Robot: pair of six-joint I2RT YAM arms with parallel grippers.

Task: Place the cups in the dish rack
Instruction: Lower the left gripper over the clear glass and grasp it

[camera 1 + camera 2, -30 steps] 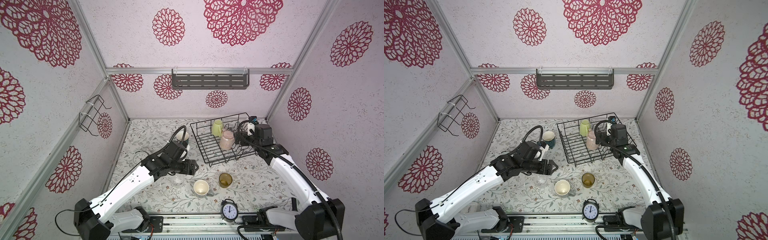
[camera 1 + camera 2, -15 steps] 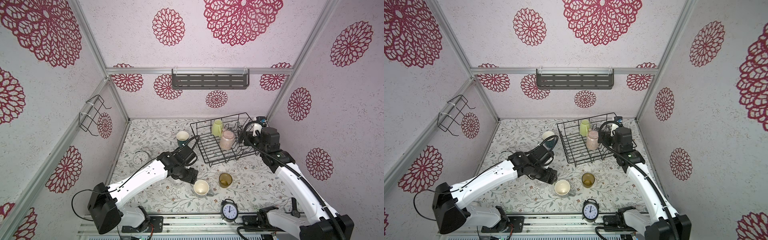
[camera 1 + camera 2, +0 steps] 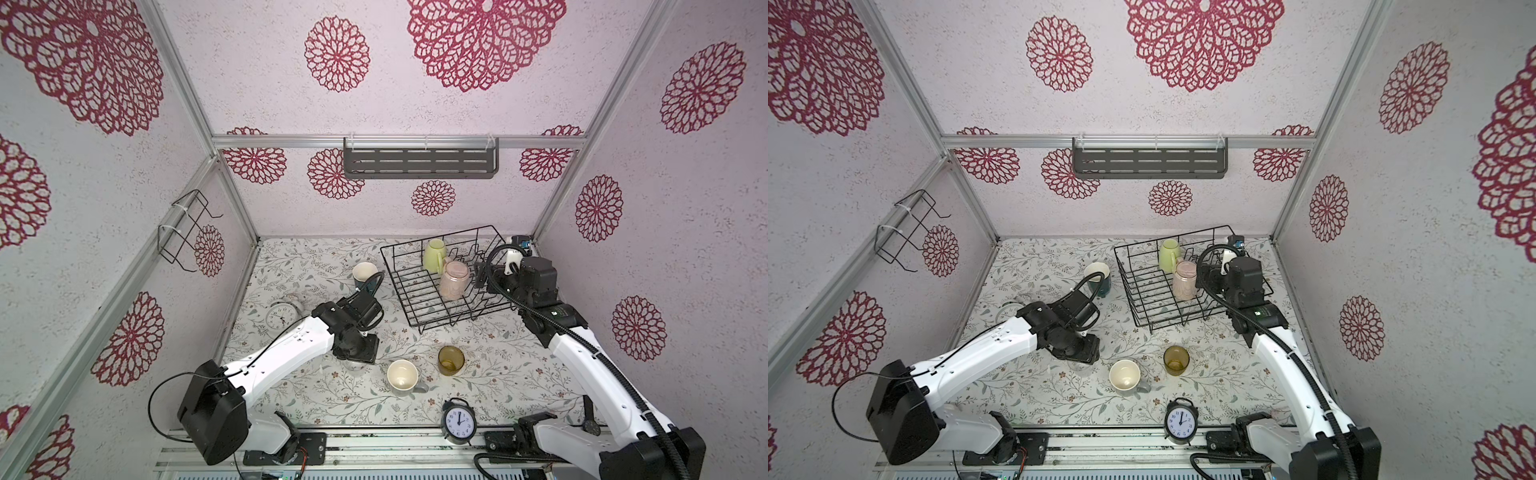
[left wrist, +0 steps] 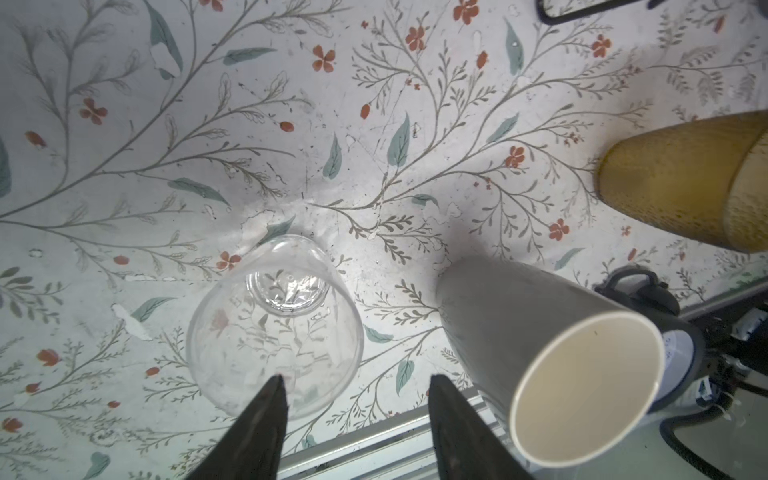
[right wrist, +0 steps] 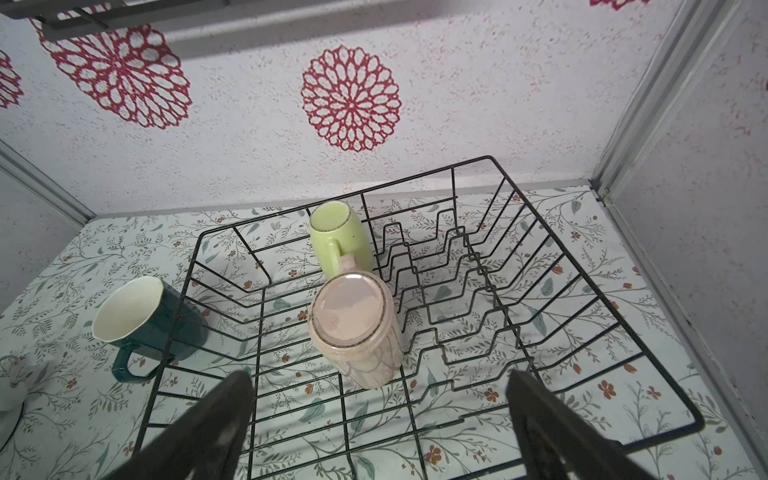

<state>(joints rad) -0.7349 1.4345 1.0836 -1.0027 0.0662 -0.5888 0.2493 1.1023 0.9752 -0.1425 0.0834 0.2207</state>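
Moved: left arm has swung down toward the front edge of the bench since a second ago, its end effector now over the small clear glass; right arm has drawn back a little from the dish rack. None of the cups has shifted.
Left end effector [image 4: 356, 379]: jaws partly apart, gripping nothing. In the wrist view one fingertip [image 4: 276, 382] overlaps the glass rim and the other stands clear beside it.
Small clear glass [image 4: 274, 328]: upright on the bench [image 3: 311, 266], near the front edge and left of centre. It is mostly off to one side of the jaw gap, not between the fingers.
Grey mug with cream inside [image 3: 402, 375]: on the bench just right of the glass, apart from it and outside the jaws.
Amber glass tumbler [image 3: 451, 360]: upright, just right of the grey mug.
Dark teal mug [image 3: 363, 274]: upright on the bench, just beside the rack's left side.
Dish rack [image 3: 415, 299]: far right corner of the bench.
Yellow-green mug [image 5: 340, 237]: in the rack, toward its far side.
Tall pale pink mug [image 5: 357, 328]: in the rack, flat end up, just in front of the green one.
Right end effector [image 5: 380, 376]: jaws wide apart, empty, above the rack's near side with the pink mug ahead of the gap.
Black alarm clock [image 3: 458, 419]: at the front edge.
White alarm clock [image 3: 279, 318]: near the left edge.
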